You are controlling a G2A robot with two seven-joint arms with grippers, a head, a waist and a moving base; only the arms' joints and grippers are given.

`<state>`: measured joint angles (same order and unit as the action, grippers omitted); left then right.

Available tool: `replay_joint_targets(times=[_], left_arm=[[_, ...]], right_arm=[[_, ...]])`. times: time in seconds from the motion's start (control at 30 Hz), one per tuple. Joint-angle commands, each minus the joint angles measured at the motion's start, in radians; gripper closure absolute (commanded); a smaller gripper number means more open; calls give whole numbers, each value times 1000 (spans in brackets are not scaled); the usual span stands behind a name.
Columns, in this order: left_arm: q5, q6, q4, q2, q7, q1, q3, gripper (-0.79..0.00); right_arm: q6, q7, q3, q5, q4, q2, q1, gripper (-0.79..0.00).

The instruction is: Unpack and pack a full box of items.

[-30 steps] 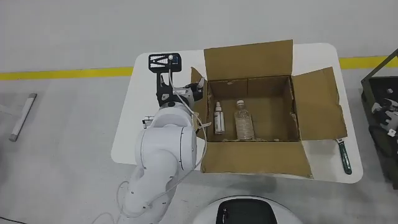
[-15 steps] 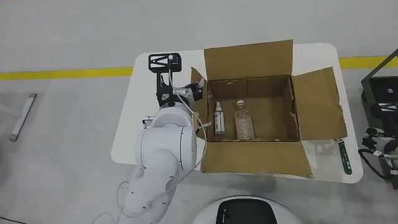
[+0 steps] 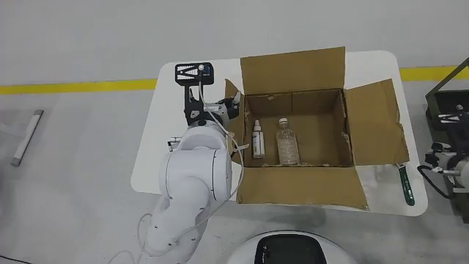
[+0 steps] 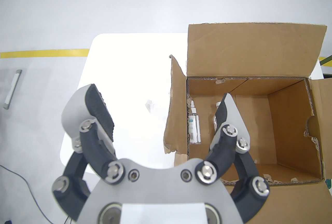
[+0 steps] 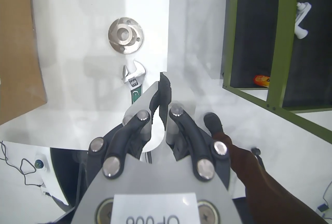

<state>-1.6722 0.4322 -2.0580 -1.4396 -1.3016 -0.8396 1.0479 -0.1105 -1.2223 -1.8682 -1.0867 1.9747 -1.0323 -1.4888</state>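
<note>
White arm (image 3: 192,183), black-padded grey fingers (image 4: 98,108)

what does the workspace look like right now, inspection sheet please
surface: white table, box on it
job's things: box open, flaps spread; spray bottle and clear bottle inside, side by side, apart
clutter: wrench and metal flange on the table beside the box; small scrap on the table
grippers: left gripper open, empty, above the table at the box's side; right gripper shut, above the table edge near the wrench
cables: thin black cable on the floor
surroundings: yellow lines on the floor; green rack beside the table; grey bar on the floor
</note>
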Motion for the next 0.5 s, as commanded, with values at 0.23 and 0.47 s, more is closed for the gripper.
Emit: replay_joint_targets(times=[0.23, 0.47], left_arm=[[0, 0, 0, 0, 0, 0, 0, -785], [0, 0, 0, 0, 0, 0, 0, -785]], right_arm=[[71, -117, 215, -103, -245, 6, 307, 0], [100, -185, 292, -97, -375, 3, 438, -65]])
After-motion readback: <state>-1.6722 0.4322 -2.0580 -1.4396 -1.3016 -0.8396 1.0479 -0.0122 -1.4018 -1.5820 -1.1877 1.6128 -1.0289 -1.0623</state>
